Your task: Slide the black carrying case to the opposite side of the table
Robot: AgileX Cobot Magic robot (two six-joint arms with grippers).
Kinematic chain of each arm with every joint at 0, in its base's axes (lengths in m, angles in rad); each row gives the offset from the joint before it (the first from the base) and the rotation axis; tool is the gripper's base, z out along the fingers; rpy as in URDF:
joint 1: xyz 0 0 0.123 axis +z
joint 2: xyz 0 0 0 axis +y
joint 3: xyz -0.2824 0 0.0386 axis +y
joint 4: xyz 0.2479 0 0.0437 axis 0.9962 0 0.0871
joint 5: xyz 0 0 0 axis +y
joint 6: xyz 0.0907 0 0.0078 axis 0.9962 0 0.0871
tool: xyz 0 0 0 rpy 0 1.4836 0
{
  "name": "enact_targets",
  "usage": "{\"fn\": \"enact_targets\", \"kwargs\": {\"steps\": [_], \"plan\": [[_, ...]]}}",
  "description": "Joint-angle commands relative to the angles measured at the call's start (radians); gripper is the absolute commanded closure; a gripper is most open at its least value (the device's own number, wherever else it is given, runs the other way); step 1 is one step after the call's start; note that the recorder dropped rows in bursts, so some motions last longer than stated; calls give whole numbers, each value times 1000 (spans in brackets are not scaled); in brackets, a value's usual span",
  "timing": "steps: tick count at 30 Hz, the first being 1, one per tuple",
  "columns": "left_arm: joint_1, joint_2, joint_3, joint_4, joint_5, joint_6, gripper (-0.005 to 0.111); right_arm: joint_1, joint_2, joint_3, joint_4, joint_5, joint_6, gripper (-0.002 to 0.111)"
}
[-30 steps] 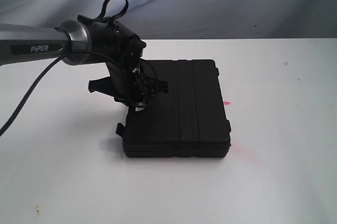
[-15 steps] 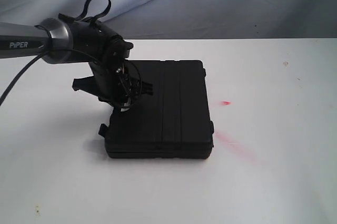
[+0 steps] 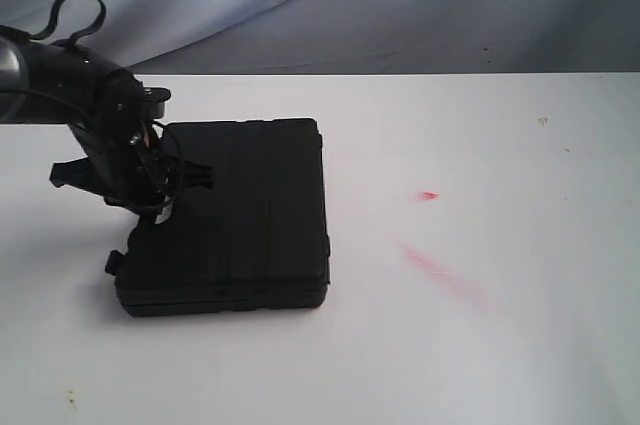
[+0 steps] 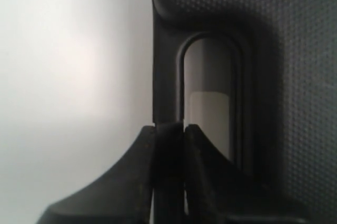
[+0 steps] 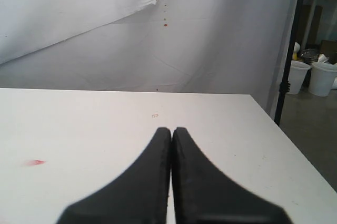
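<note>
Exterior view: black plastic carrying case (image 3: pixel 235 215) at white tabletop's (image 3: pixel 480 345) left.
Its handle (image 4: pixel 167 66) is clamped by left hand (image 4: pixel 168 129); slide judged nearly done.

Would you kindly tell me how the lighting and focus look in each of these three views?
Exterior view: even light, black case loses detail, faint shadow beneath. Left wrist view: soft focus, table glares white. Right wrist view: backdrop sharp, right hand slightly blurred.
</note>
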Motion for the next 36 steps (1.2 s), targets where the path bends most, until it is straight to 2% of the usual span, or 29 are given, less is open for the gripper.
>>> {"fn": "enact_targets", "kwargs": {"steps": [1, 9, 13, 33, 36], "plan": [[74, -40, 23, 28, -2, 45, 107, -7, -5, 4, 6, -4, -3, 108], [216, -60, 26, 27, 0, 125, 107, -7, -5, 4, 6, -4, -3, 108], [245, -60, 26, 25, -16, 176, 107, -7, -5, 4, 6, -4, -3, 108], [258, -60, 26, 23, -25, 122, 107, -7, -5, 4, 6, -4, -3, 108], [281, -60, 26, -16, -27, 122, 107, -7, -5, 4, 6, -4, -3, 108]]}}
